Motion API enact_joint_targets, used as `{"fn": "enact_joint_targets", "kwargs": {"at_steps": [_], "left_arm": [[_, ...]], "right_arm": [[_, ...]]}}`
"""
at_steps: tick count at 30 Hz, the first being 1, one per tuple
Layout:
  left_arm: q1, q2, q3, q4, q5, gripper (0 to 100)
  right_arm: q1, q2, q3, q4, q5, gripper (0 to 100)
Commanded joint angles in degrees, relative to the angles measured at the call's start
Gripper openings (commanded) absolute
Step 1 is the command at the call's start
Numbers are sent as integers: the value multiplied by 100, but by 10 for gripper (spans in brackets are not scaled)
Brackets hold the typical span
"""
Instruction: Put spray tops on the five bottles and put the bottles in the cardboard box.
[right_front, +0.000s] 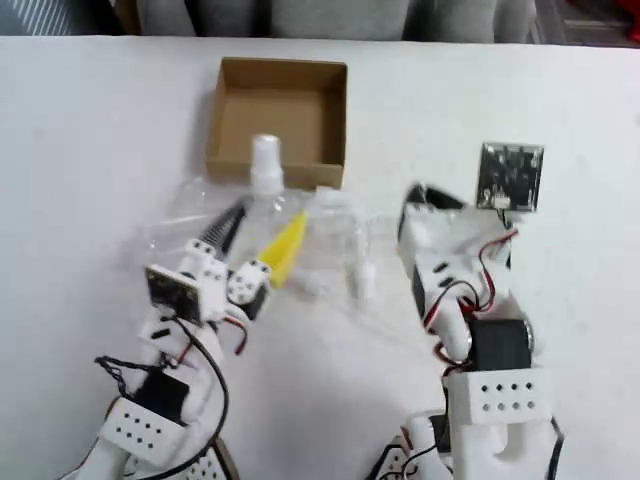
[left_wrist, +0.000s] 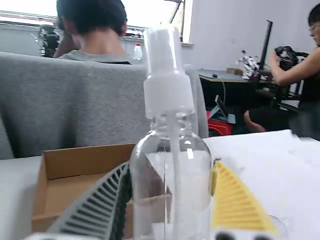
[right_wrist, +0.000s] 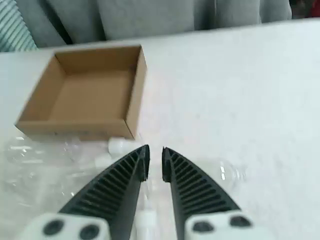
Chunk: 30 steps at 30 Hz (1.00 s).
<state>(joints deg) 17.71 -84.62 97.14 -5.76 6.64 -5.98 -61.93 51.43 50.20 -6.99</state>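
Observation:
My left gripper (right_front: 268, 212) is shut on a clear bottle (right_front: 262, 200) that stands upright just in front of the cardboard box (right_front: 280, 75). The bottle carries a white spray top (right_front: 266, 158). In the left wrist view the bottle (left_wrist: 170, 180) sits between the grey finger (left_wrist: 100, 210) and the yellow finger (left_wrist: 235, 205), with the spray top (left_wrist: 167, 75) above them. My right gripper (right_wrist: 155, 150) hovers over the table to the right of the bottles, fingers nearly together with nothing between them; it also appears as the right gripper (right_front: 415, 195) in the high view.
More clear bottles (right_front: 335, 228) lie on the table in front of the box (right_wrist: 85, 95), and loose white spray tops (right_front: 365, 282) lie beside them. One bottle (right_wrist: 231, 172) lies near my right fingers. The box (left_wrist: 75, 170) holds nothing.

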Motion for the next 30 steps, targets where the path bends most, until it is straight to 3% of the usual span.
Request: {"fn": "enact_joint_targets", "kwargs": {"at_steps": [1, 7, 16, 25, 30], "left_arm": [[-541, -110, -818, -220, 53, 57], [-857, 505, -1837, -220, 53, 57], [-1103, 3934, -4193, -299, 70, 57], [-1235, 7345, -5785, -2391, 53, 57], [-1358, 9174, -6998, -2866, 53, 57]], "right_arm": [[242, -497, 967, 13, -9, 21], [233, -1499, 2251, -171, -9, 21], [251, -3046, 4563, -1833, 0, 18], [558, -3538, 4571, -1015, 0, 21], [558, -3503, 4571, -998, 0, 21]]}}
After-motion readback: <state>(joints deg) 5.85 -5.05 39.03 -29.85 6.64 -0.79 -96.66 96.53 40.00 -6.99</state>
